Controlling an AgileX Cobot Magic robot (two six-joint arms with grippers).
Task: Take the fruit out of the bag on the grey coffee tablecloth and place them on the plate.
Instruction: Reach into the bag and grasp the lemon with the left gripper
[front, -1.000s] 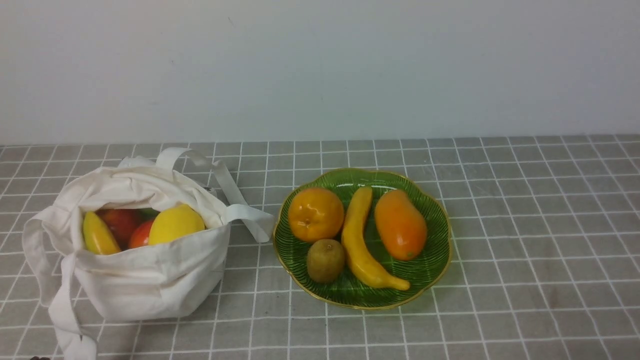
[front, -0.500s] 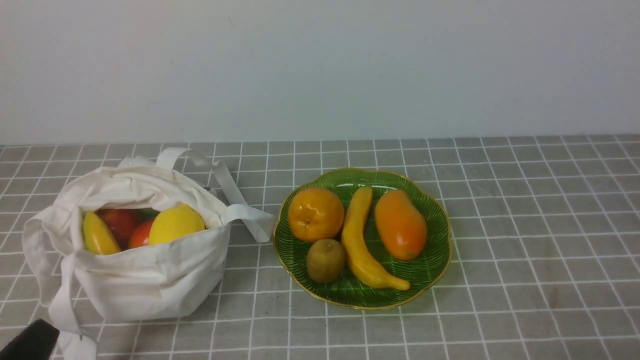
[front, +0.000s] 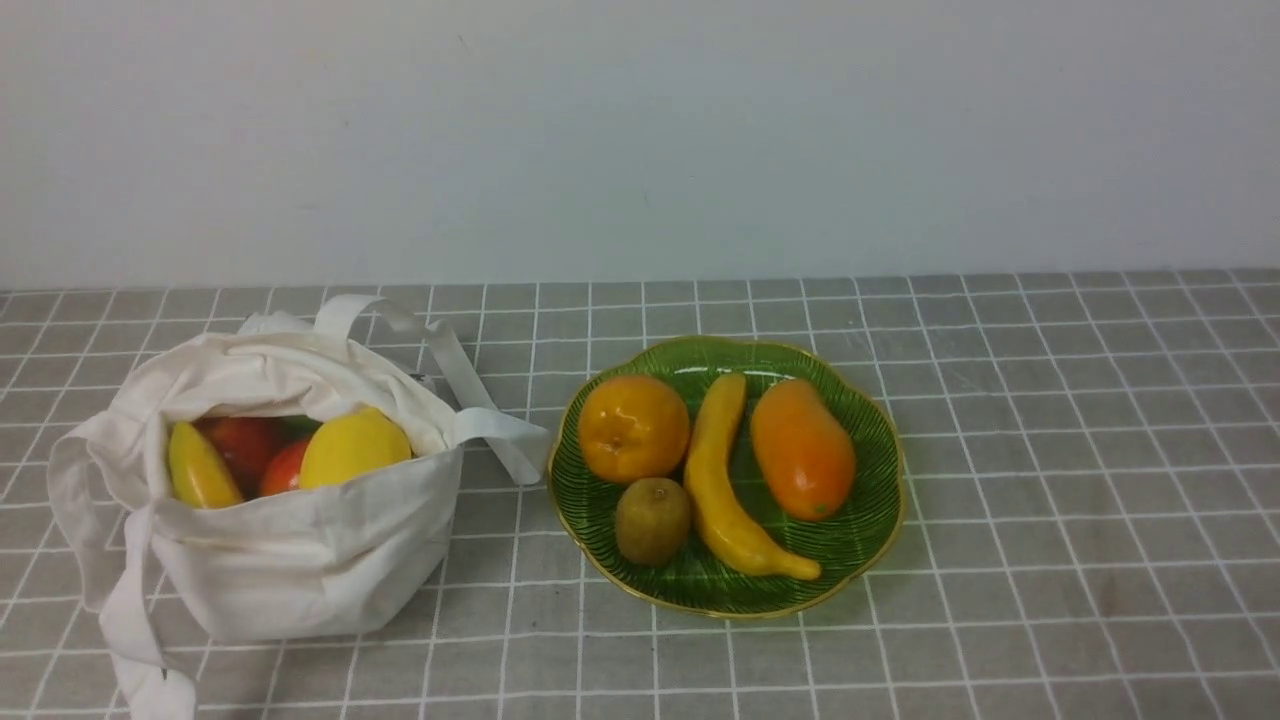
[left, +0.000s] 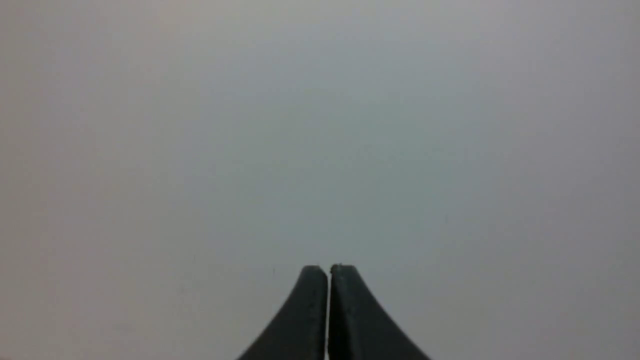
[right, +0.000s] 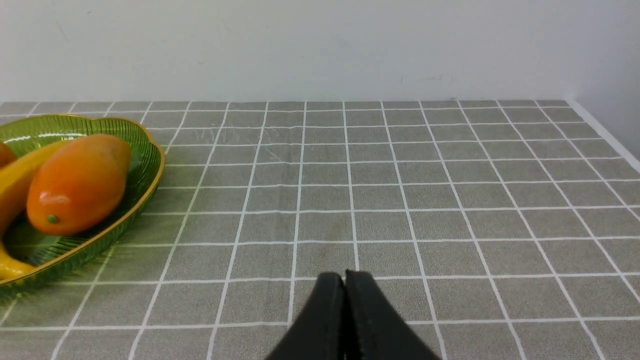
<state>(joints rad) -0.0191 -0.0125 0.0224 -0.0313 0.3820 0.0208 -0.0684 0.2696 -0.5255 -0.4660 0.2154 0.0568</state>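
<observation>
The off-white cloth bag (front: 290, 555) sits at the left of the grey coffee tablecloth (front: 1050, 480), mouth open. Inside show a yellow lemon (front: 355, 448), red fruit (front: 245, 445) and a yellow-green fruit (front: 200, 468). The green plate (front: 860, 545) with a golden rim lies to its right and holds an orange (front: 633, 428), a kiwi (front: 652, 520), a banana (front: 722, 490) and an orange mango (front: 802, 448). Neither arm shows in the front view. My left gripper (left: 328, 270) is shut, facing a blank grey surface. My right gripper (right: 344, 276) is shut low over the cloth, right of the plate (right: 145, 180).
A plain pale wall closes off the back of the table. The bag's long straps (front: 455, 385) trail toward the plate and down by the front edge (front: 150, 680). In the right wrist view the cloth's edge (right: 605, 132) runs along a side wall.
A dark part of the left arm showed at the bottom left corner of the front view half a second ago and has gone from it. Bag, fruit and plate have not moved.
</observation>
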